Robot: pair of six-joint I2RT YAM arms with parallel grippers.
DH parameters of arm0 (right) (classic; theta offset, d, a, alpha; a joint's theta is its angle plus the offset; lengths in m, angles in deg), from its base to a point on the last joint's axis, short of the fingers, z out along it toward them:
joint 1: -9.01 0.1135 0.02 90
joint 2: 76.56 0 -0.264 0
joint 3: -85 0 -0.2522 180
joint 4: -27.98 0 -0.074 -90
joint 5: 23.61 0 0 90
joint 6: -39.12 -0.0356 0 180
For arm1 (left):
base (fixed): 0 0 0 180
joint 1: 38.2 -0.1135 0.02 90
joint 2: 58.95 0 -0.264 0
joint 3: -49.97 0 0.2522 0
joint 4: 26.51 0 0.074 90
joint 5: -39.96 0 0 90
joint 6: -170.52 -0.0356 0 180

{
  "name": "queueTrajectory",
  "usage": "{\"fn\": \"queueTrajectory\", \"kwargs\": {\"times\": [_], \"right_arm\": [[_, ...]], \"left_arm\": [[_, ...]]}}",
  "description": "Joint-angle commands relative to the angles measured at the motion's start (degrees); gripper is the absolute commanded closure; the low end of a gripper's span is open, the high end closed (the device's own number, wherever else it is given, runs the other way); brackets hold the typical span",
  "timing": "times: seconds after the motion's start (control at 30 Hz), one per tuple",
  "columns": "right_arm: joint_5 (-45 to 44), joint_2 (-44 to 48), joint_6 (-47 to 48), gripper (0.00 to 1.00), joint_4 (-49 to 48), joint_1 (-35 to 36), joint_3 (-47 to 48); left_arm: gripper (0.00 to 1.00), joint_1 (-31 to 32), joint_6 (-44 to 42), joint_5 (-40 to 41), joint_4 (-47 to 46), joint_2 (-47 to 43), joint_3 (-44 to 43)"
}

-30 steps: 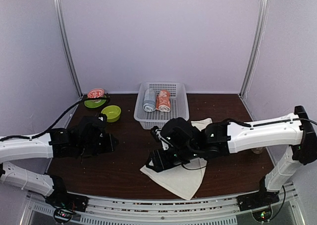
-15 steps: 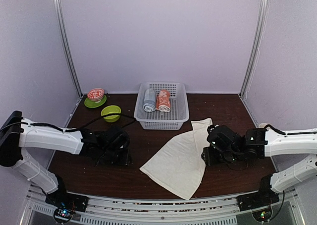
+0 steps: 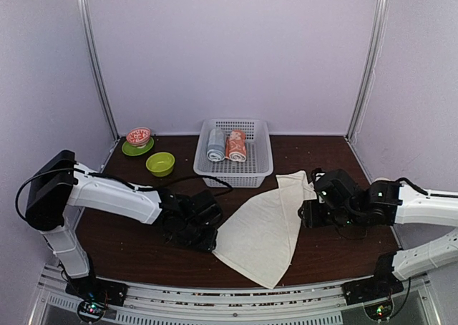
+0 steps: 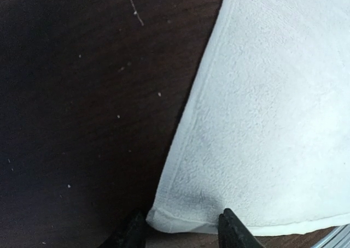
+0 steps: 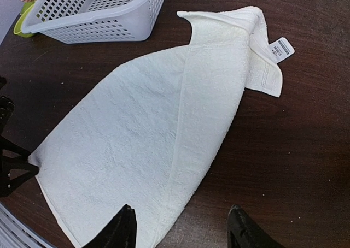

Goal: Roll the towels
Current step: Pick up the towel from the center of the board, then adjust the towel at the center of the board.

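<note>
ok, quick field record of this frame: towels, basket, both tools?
cream towel: unrolled, lying on the table, one long side folded over
orange towel: rolled, in the basket beside the grey-blue roll
left tool: open, tips either side of the cream towel's left corner
right tool: open, by the cream towel's right edge, holding nothing
status: cream towel not yet rolled

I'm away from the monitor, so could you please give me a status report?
Left pincer open, straddling a corner of the unrolled cream-white cloth towel. Right pincer open, empty, at its right edge. Nothing blocking.
</note>
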Motion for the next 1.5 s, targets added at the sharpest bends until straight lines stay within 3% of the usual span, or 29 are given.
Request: {"fn": "queueTrajectory", "kwargs": {"times": [0.0, 0.2, 0.27, 0.33, 0.4, 0.43, 0.57, 0.73, 0.93, 1.07, 1.2, 1.3, 1.4, 1.47], "right_arm": [[-0.17, 0.91, 1.62, 0.43, -0.16, -0.99, 0.29], [-0.32, 0.54, 2.82, 0.43, 0.21, -1.85, 1.5], [-0.55, 0.86, 3.25, 0.43, 0.65, -2.14, 1.74], [-0.72, 1.15, 3.6, 0.43, 1.13, -2.54, 1.93], [-1.03, 1.57, 3.9, 0.43, 1.48, -3.01, 2.04], [-1.19, 1.77, 4.06, 0.43, 1.57, -3.42, 2.04], [-2.21, 2.47, 4.63, 0.43, 1.24, -5.64, 2.19], [-4.73, 3.93, 5.27, 0.43, -1.64, -7.47, 1.97], [-3.22, 3.95, 1.86, 0.43, -9.15, -7.66, -1.53], [-2.13, 4.88, -1.07, 0.44, -10.99, -7.71, -2.85], [-5.04, 10.06, 0.21, 0.44, -9.91, -7.76, -1.7], [-8.52, 13.1, 1.93, 0.43, -6.34, -7.84, 0.46], [-12.71, 16.83, 2.88, 0.43, -3.58, -8.09, 0.2], [-13.59, 19.39, 3.35, 0.43, -3.9, -8.77, -1.48]], "left_arm": [[0.52, 0.72, 1.67, 0.59, 3.49, 0.13, 0.18], [0.54, 0.72, 1.74, 0.76, 3.9, 3.55, -1.45], [0.59, 0.72, 1.58, 0.76, 3.57, 4.69, -1.88], [0.7, 0.63, 1.43, 0.6, 2.86, 5.53, -2.02], [0.93, 0.63, 1.42, 0.85, 2.73, 5.8, -2.18], [1.0, 0.63, 1.34, 1.46, 3.23, 5.4, -2.2], [1.0, 1.09, -0.87, 8.04, 6.78, -2.9, -1.13], [1.0, 3.23, -9.78, 15.89, 15.25, -18.13, -3.01], [1.0, 3.62, -14.0, 22.99, 26.13, -25.58, -8.2], [1.0, 3.62, -23.77, 28.98, 27.93, -24.78, -19.9], [1.0, 4.89, -36.72, 26.21, 29.75, -16.83, -43.56], [1.0, 11.04, -40.7, 25.65, 31.28, -11.38, -57.0], [1.0, 18.58, -41.14, 27.57, 30.59, -9.69, -57.33], [1.0, 19.77, -37.18, 29.06, 30.65, -10.91, -50.73]]}}
